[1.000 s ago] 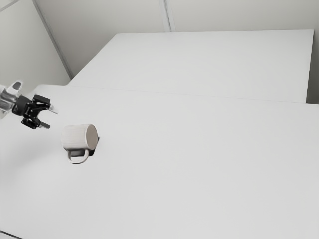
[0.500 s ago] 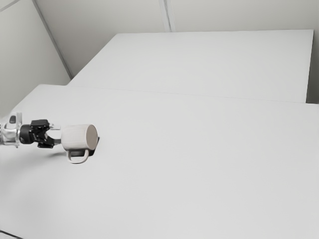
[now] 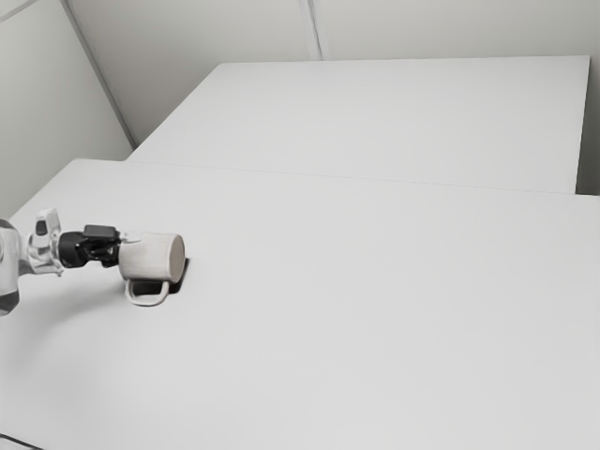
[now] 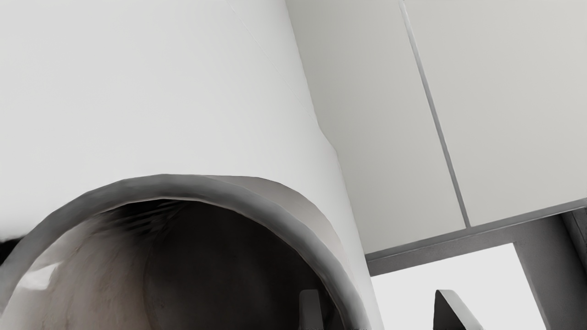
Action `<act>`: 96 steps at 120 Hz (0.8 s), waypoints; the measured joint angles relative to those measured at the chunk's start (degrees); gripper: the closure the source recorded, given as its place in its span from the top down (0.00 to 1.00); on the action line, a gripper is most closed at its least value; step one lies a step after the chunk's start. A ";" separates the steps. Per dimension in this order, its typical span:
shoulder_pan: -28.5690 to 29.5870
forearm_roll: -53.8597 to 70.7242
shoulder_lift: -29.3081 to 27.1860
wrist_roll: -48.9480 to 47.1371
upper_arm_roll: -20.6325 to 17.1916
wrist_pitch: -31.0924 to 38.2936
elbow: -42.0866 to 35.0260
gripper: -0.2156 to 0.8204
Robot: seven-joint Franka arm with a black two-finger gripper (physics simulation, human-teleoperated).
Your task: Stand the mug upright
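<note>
The pale mug [image 3: 148, 257] lies on its side on the white table, its base toward the exterior view's right and its handle toward the near edge. My gripper [image 3: 128, 246] is at the mug's mouth end, one finger along the outside of the wall; the other is hidden there. In the wrist view the open mouth of the mug [image 4: 183, 187] faces the hand. The gripper [image 4: 378, 311] straddles the rim, with one finger inside the mug and the other outside. A gap shows between the outer finger and the wall, so the fingers stand open.
The white table [image 3: 375, 309] extends widely around the mug, and another white surface [image 3: 394, 122] lies beyond it. Pale wall panels [image 3: 450, 28] rise behind. A dark cable-like line [image 3: 19, 442] crosses the near left corner of the exterior view.
My hand has come down to the mug and then moved toward the exterior view's right, onto its rim. The mug has turned slightly, its base showing narrower than before.
</note>
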 joint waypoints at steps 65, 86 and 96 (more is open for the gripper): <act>-2.07 6.08 -6.51 2.02 -6.35 7.04 7.64 0.05; -4.39 39.66 -10.26 -5.08 -21.29 24.71 15.33 0.04; -6.59 57.99 -10.58 -12.20 -25.95 29.93 17.44 0.04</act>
